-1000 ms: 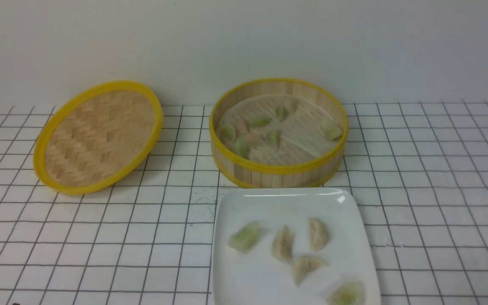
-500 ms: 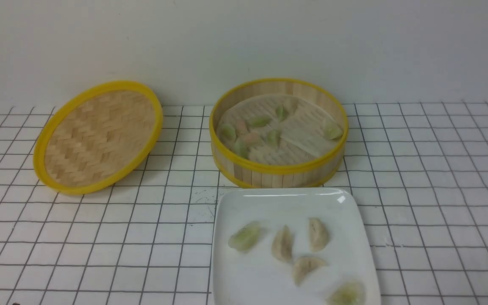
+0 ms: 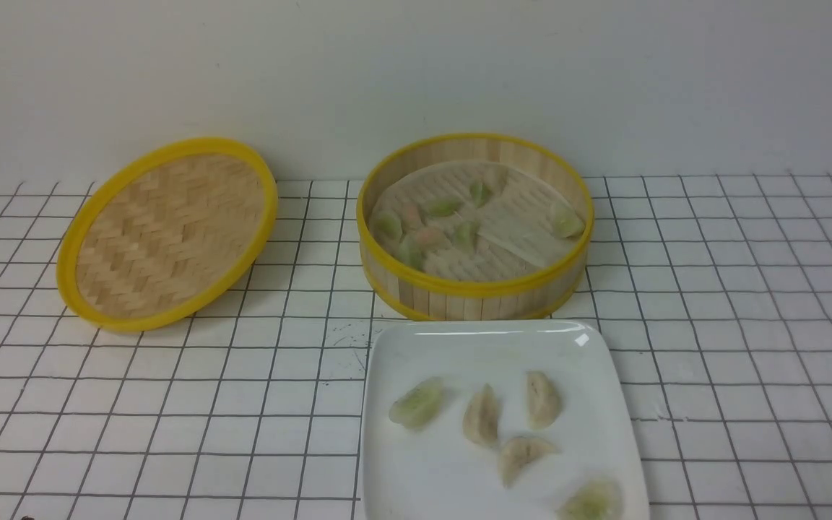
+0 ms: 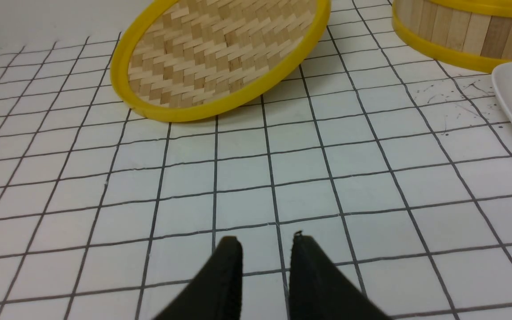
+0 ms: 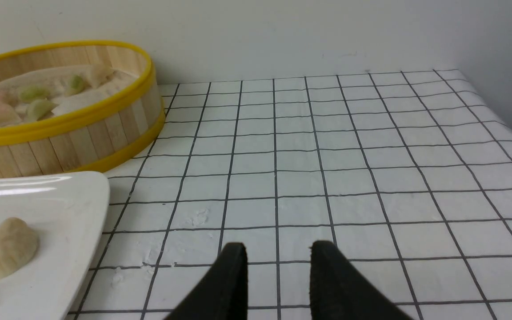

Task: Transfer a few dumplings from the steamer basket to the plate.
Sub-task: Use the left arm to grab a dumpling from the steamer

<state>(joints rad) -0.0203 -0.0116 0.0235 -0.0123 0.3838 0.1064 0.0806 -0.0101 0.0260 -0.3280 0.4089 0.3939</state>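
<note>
A: Where are the dumplings (image 3: 481, 415) found?
B: Five are seen on the plate (image 3: 452, 347); others lie in the basket (image 3: 474, 290), just behind it.
A: And the grippers?
B: The left gripper (image 4: 265, 243) and the right gripper (image 5: 278, 249) are held low over the table (image 4: 354, 178), jaws slightly parted, nothing gripped.
A: If one more is wanted?
B: The lone green one (image 3: 566, 220) by the right wall should be chosen; the jaws should be widened first, then closed gently across its belly.
</note>
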